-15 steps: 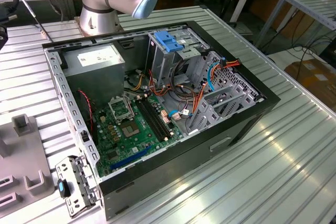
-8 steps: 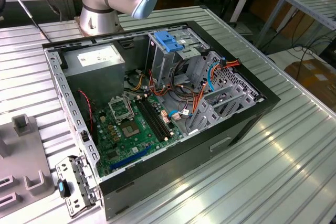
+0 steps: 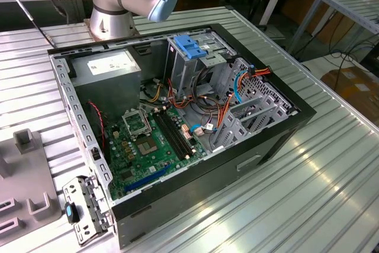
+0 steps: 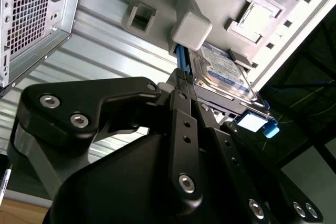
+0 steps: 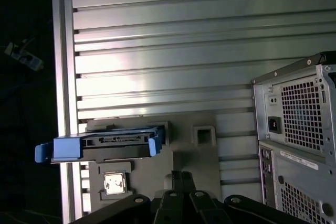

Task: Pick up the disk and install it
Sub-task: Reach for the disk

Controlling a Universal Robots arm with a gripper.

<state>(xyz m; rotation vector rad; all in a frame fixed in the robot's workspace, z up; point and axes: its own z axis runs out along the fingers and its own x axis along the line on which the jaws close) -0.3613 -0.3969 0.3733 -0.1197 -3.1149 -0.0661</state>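
Got the black gripper (image 5: pixel 181 176) pinched nearly closed on nothing, hanging near the flat silver hard disk with blue plastic side rails (image 5: pixel 102 148), which looks propped on edge in the grey moulded fixture plate (image 5: pixel 157 166) beside the open black computer case (image 3: pixel 207 188). Could shove or tip the disk going in that narrow, or clip a rail on the pale square block (image 4: pixel 191 27) just beside it. Also worth minding the orange and blue cables (image 3: pixel 225 111) crowding the metal cage (image 3: pixel 186 63) inside.
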